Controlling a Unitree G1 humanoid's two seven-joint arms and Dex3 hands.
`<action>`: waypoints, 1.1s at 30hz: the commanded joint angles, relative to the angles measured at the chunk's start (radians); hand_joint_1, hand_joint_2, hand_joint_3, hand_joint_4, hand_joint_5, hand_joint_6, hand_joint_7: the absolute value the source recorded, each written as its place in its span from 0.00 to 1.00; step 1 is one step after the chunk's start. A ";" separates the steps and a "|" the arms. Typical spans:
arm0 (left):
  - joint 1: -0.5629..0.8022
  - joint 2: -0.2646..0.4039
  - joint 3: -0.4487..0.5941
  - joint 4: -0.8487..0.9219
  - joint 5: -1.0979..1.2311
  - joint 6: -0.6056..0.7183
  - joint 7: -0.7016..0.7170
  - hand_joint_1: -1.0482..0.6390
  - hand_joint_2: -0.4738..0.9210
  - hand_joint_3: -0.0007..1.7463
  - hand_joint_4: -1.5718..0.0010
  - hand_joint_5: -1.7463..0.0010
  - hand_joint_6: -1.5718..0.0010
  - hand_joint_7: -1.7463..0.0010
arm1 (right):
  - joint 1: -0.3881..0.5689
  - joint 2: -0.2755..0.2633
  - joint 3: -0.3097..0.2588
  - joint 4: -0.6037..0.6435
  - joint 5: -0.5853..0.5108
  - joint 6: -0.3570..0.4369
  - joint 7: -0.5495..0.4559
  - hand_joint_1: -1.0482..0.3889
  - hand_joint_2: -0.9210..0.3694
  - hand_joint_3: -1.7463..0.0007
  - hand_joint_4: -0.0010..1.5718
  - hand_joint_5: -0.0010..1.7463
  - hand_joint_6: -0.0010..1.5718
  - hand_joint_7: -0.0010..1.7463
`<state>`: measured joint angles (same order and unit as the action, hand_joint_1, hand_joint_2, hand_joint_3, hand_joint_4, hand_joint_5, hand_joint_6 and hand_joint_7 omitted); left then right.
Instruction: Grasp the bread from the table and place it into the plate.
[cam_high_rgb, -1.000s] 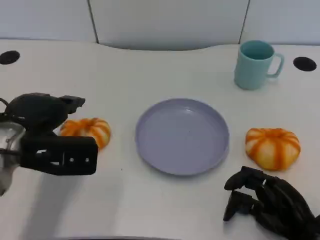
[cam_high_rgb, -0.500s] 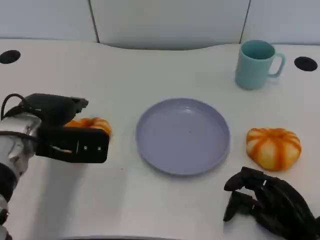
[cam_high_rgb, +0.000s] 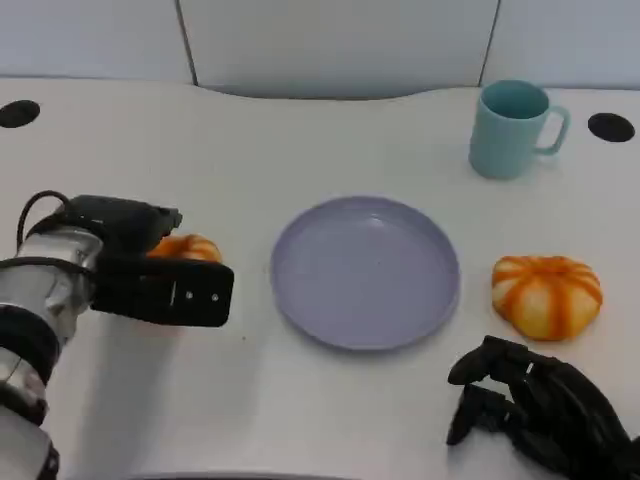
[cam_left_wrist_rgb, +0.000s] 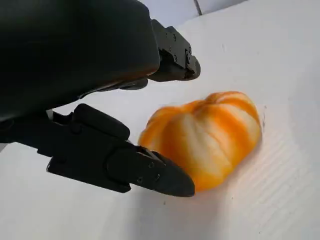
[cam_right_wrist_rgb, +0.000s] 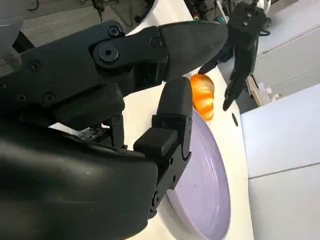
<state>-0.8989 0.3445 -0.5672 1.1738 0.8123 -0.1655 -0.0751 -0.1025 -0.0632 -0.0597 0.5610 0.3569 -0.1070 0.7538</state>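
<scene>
Reach step: the left hand hangs over the bread left of the plate, fingers spread around it, not yet clamped. Next, squeeze and lift toward the plate. Right hand curled, holding nothing.

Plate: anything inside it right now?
No. The plate shows a bare purple surface. One bread sits left of it, partly covered by the left hand; another bread lies right.

No text, label, brand, number or sign can be read anywhere in these views, neither on the table nor on the things standing around the hands.
</scene>
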 joint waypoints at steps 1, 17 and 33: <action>-0.030 -0.006 0.020 0.045 -0.046 -0.016 -0.015 0.25 0.94 0.00 0.88 0.93 0.86 0.99 | 0.046 -0.012 0.008 0.011 -0.026 0.029 -0.019 0.36 0.00 0.86 0.40 0.84 0.44 0.59; -0.070 -0.024 0.028 0.117 -0.097 0.001 -0.118 0.25 0.94 0.00 0.87 0.95 0.85 0.99 | 0.043 -0.008 0.007 0.025 -0.018 0.016 -0.006 0.36 0.00 0.85 0.39 0.86 0.42 0.60; -0.044 -0.066 -0.012 0.150 -0.067 0.025 -0.032 0.25 0.93 0.00 0.86 0.96 0.84 1.00 | 0.073 -0.015 0.015 -0.023 -0.018 0.029 -0.015 0.36 0.00 0.85 0.39 0.87 0.42 0.61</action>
<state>-0.9522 0.2752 -0.5732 1.3125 0.7411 -0.1500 -0.1269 -0.0669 -0.0639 -0.0458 0.5200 0.3562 -0.1129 0.7514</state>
